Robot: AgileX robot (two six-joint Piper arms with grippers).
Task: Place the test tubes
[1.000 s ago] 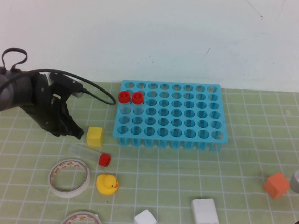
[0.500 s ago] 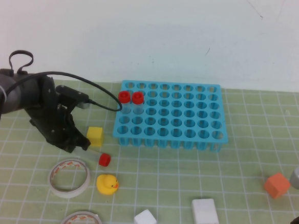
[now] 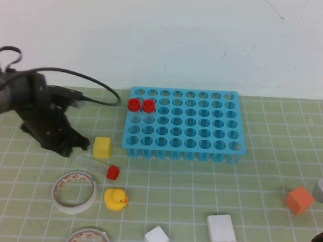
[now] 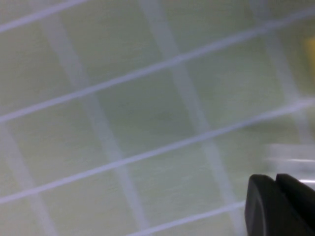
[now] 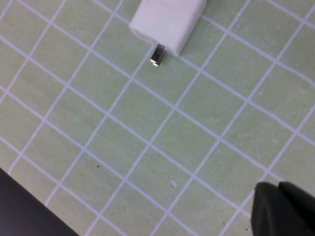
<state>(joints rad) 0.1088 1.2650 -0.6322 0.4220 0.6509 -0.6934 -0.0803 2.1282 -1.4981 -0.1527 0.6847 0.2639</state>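
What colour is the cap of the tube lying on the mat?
The cap is red; high view.

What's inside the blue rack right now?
Two red-capped tubes stand side by side near its back left corner; other holes look empty. Their lower ends are hidden in the rack. Left gripper, shut, is left of the rack; right gripper, shut, at the mat's near right corner.
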